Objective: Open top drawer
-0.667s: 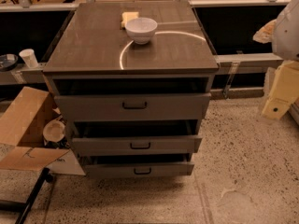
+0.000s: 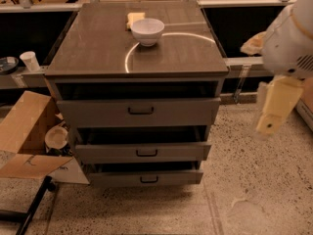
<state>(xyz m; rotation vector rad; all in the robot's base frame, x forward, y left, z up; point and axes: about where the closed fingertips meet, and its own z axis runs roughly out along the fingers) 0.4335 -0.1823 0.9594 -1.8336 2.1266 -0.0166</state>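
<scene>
I'm hanging my gripper (image 2: 270, 121) well right of the cabinet (image 2: 98, 48), touching nothing, and it's spread wide open; top drawer (image 2: 98, 112) is sitting just under the cabinet's top, barely ajar at most, so reach, grasp and pull are all pending.

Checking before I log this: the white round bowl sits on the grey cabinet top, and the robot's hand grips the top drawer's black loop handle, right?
Not quite. The camera view shows the cream hand hanging at the picture's right, clear of the wide grey top drawer and its black loop handle. The white round bowl does sit on the grey cabinet top.
</scene>
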